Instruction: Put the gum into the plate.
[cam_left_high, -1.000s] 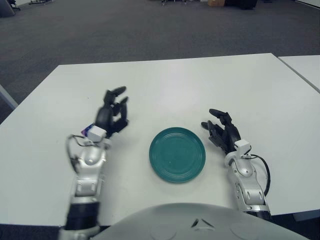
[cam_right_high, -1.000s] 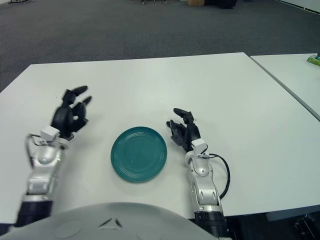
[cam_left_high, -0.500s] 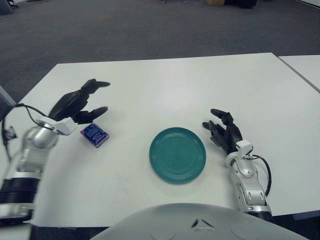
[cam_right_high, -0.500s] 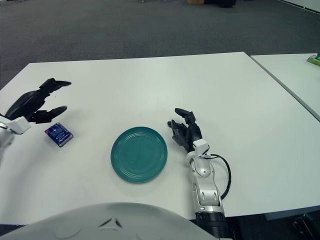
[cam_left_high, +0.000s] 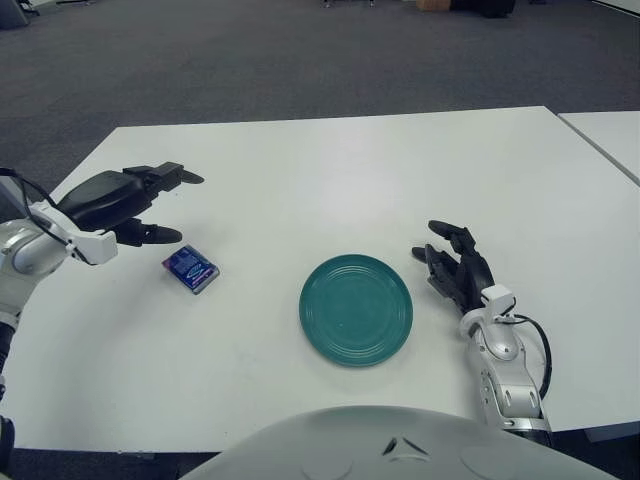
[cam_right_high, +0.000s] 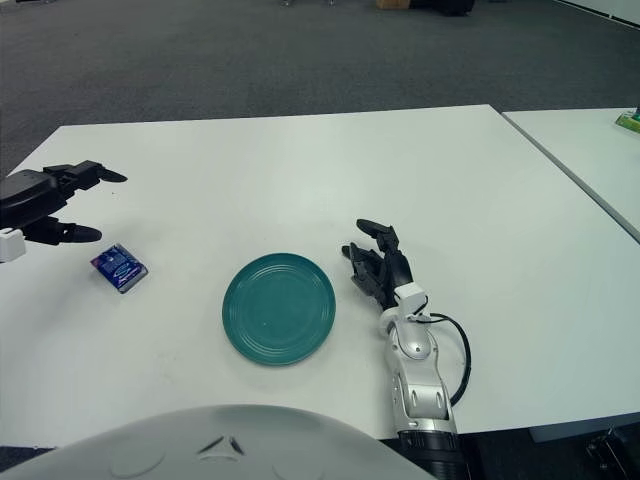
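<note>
You are getting bright, even overhead light. White table (cam_left_high: 330, 170) is reflecting softly, no harsh glare. Plate (cam_left_high: 356, 309) and left hand (cam_left_high: 115, 205) are casting only faint, diffuse shadows. Everything is staying sharp; no motion blur showing.

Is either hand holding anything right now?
No. The gum lies on the table; the left hand hovers open beside it, the right hand rests empty.
</note>
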